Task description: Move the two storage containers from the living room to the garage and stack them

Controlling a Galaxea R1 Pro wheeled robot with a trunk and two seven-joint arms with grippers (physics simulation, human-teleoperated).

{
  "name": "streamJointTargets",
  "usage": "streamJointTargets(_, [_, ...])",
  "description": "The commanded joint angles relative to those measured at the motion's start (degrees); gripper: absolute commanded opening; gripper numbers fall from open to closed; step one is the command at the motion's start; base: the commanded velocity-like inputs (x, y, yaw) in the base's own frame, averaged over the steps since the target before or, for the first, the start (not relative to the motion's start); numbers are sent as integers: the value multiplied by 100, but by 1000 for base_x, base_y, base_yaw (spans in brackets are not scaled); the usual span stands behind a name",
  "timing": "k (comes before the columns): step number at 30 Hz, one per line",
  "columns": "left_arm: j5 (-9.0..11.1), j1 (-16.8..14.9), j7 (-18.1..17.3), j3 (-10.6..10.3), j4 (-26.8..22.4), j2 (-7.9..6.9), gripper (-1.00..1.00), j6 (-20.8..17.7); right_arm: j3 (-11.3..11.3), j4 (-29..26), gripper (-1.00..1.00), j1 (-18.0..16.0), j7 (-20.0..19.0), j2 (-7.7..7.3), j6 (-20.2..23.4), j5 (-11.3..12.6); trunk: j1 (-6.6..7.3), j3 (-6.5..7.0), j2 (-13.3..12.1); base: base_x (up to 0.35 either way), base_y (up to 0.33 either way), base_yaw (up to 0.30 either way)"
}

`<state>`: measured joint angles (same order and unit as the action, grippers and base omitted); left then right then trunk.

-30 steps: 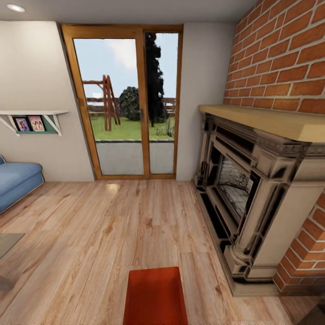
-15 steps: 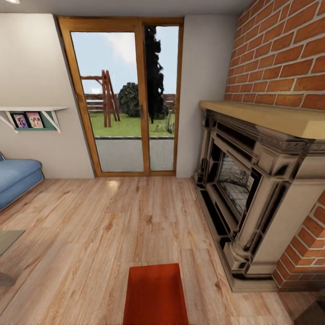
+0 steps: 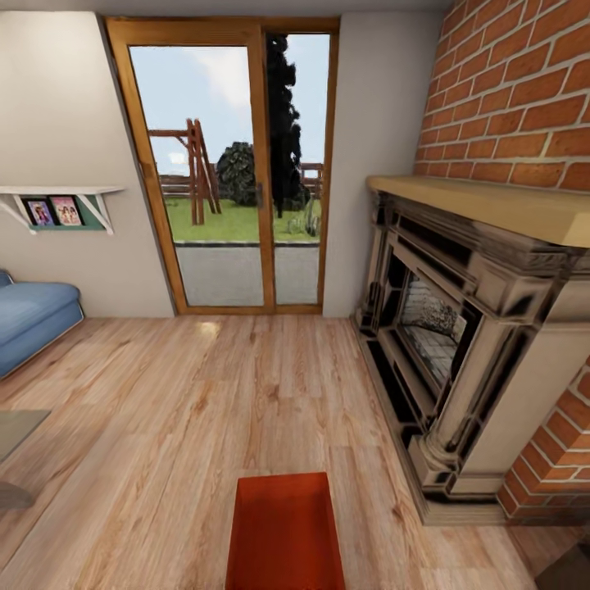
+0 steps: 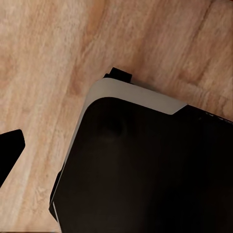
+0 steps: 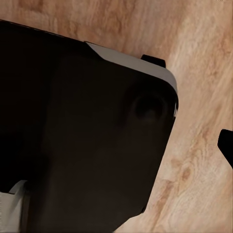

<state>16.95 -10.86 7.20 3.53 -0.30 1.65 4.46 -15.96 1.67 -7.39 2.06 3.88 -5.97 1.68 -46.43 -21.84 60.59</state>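
The robot is in the living room, looking across the light wood-plank floor point(image 3: 205, 410) toward the wood-framed glass doors point(image 3: 233, 172). 1 orange-red storage container point(image 3: 284, 533) lies on the planks close in front of the robot, straight out from the doors and just left of the fireplace point(image 3: 459, 344); a blue sofa point(image 3: 33, 319) sits well to the left of the doors, under a wall shelf of photos point(image 3: 57, 211). The 2nd container cannot be made out. Both wrist views look down at the robot's dark base point(image 4: 145, 170) over the planks, with only a sliver of a dark fingertip point(image 4: 9, 148) at the frame edge of each, so I cannot tell whether either gripper is spread or closed. My read is that the step in hand is the approach to the bin: square the base to its long sides, stop short of bumping it, then bring both arms down to catch opposite thin walls evenly so it lifts level.
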Motion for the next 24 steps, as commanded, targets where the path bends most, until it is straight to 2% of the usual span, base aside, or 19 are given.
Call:
streamJointTargets(1, [5,-6,10,33,4,2,100,20,-39,18,100,-6,-6,-1,-32,17,0,-14,4,0,0,183])
streamJointTargets(19, [8,-5,10,35,4,2,100,20,-40,18,100,-8,-109,-7,59,21,0,-138,4,0,0,193])
streamJointTargets(24, [19,-6,10,38,4,7,100,20,-39,18,100,-8,-109,1,67,25,0,-152,4,0,0,81])
